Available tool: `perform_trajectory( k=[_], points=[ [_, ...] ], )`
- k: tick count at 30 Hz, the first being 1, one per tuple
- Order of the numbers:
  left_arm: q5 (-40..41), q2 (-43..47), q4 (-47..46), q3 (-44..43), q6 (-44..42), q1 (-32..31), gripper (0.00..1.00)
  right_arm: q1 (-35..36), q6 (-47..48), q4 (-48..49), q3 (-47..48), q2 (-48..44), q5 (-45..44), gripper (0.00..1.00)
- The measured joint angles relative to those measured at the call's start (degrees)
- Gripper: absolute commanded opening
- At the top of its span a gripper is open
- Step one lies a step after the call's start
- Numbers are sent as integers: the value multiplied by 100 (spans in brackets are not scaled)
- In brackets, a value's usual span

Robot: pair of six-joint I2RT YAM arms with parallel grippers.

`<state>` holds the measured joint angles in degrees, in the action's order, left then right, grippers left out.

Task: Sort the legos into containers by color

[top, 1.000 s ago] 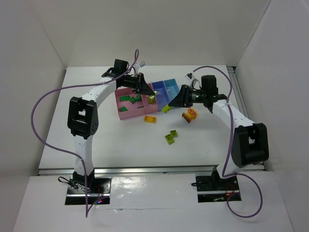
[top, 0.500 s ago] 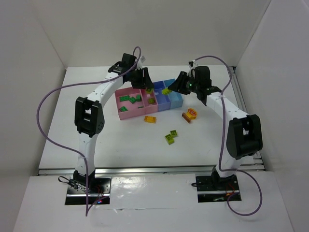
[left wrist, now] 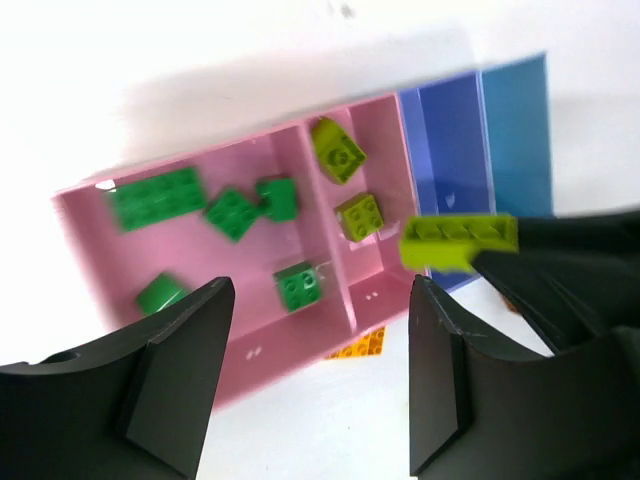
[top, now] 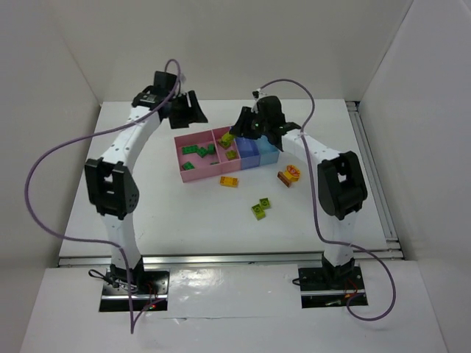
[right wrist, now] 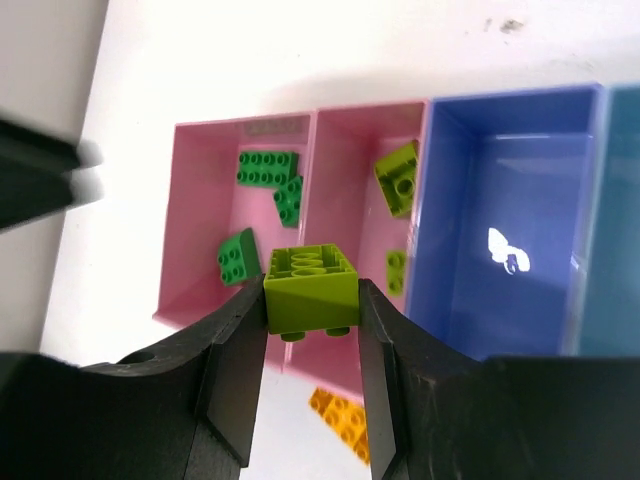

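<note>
The containers (top: 193, 173) are a joined row: a wide pink bin (left wrist: 200, 265), a narrow pink bin (right wrist: 345, 170), a violet-blue bin (right wrist: 500, 180) and a light blue bin (top: 269, 144). Several dark green legos (left wrist: 155, 195) lie in the wide pink bin; two lime-green legos (left wrist: 338, 152) lie in the narrow one. My right gripper (right wrist: 312, 305) is shut on a lime-green lego (right wrist: 312, 290), hovering over the narrow pink bin's back part. My left gripper (left wrist: 315, 335) hangs open and empty above the bins' back left side.
On the table in front of the bins lie an orange-yellow brick (top: 229, 181), two lime-green bricks (top: 259, 208) and a brown-orange piece (top: 289, 174). The white enclosure walls stand behind and on both sides of the table.
My left gripper opened, dropped its lime-green brick into the narrow pink bin and pulled back to the left. My right gripper carried its lime-green brick leftward over the bins.
</note>
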<state>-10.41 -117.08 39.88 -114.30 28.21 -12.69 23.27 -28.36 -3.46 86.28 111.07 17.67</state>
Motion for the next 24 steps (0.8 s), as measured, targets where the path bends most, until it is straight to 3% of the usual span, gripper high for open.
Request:
perform_trajectory(
  k=[3, 5, 6, 11, 18, 23, 24],
  points=[
    [205, 909, -55, 621, 149, 243, 73, 175, 59, -46, 509, 481, -173, 52],
    [310, 1412, -68, 896, 219, 374, 73, 275, 125, -195, 1021, 861, -345, 66],
    [332, 1609, -105, 1001, 227, 409, 73, 326, 155, -280, 1252, 1012, -424, 68],
    [376, 2079, -210, 1447, 245, 468, 73, 481, 251, -415, 1410, 1097, -802, 67],
    [404, 2085, -164, 1729, 223, 424, 71, 525, 273, -382, -15, -203, -1252, 42],
    [562, 2155, -190, 1888, 173, 96, 71, 535, 271, -367, -1600, -1784, -1637, 42],
    [575, 2190, -186, 1961, 170, 4, 71, 540, 271, -407, -1923, -2087, -1718, 54]
  ],
)
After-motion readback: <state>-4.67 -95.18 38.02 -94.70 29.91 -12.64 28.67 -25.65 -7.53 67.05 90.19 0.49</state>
